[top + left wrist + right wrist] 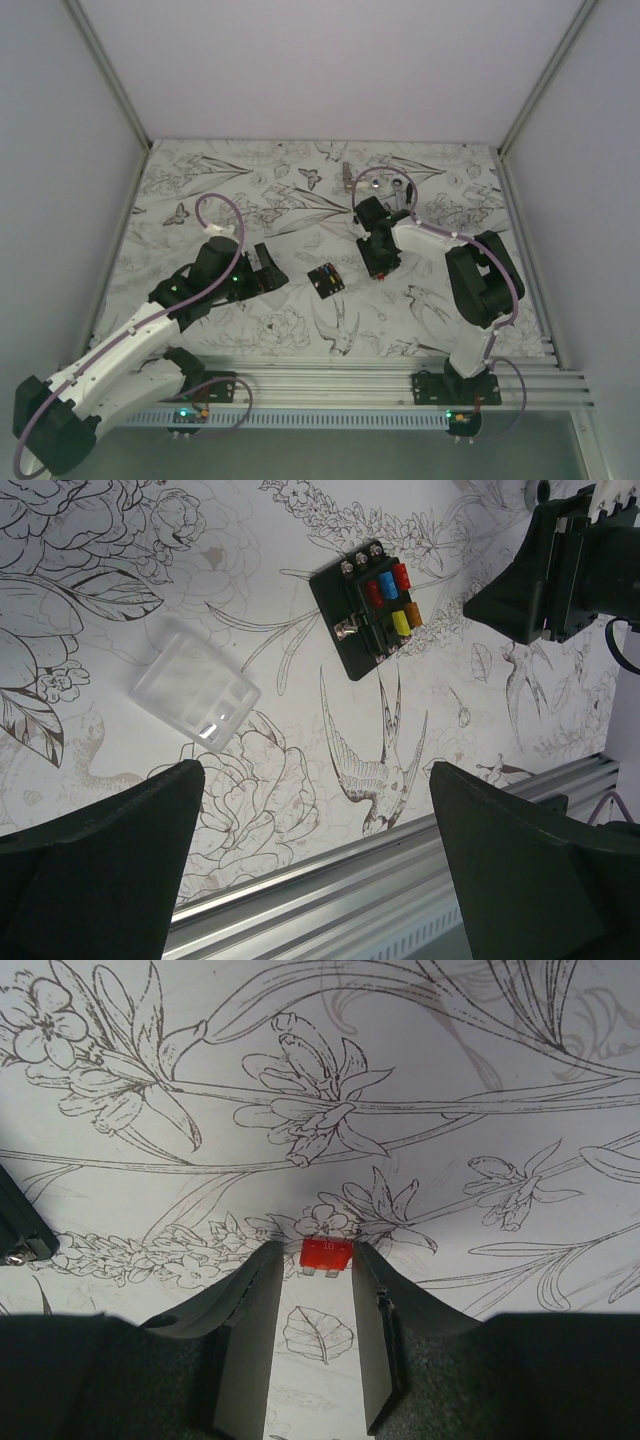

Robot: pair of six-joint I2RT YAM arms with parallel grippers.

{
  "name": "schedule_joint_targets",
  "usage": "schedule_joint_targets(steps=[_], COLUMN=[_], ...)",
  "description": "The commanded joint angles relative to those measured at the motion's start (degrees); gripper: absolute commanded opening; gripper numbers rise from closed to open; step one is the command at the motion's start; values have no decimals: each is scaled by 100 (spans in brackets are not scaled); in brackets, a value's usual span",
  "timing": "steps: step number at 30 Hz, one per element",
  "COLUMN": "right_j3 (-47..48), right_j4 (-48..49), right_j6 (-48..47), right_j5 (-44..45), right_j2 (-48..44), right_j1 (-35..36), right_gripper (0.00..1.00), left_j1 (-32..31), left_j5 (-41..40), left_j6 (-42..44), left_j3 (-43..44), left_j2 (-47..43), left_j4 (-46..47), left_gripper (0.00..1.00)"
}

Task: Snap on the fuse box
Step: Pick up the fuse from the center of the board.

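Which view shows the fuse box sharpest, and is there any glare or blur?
Left wrist view: black square fuse box sharp, glint on clear plastic cover. Top view: it is small, soft. Right wrist view: small red plastic fuse sharp, fingers blurred.

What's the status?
Left gripper: jaws open, empty. Right gripper: jaws open, flanking small red plastic fuse. Black square plastic fuse box sits untouched. Clear plastic cover lies apart, nothing blocking.

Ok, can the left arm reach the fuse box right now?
Likely yes: the left pincer is open and points toward the fuse box, only bare table between; the right arm is off to one side.
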Motion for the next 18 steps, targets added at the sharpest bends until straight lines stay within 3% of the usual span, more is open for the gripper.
schedule_joint_targets(steps=[1,18], right_j3=[33,-42], right_j4=[-134,155], right_j6=[116,441], right_j5=[131,38], right_j2=[8,183], right_j1=[-55,-153], right_gripper=[39,34], left_j1=[33,33], left_j5=[11,23], left_j6=[70,44], left_j3=[-21,-41], left_j2=[-7,-34], left_j4=[-41,-43], left_gripper=[100,100])
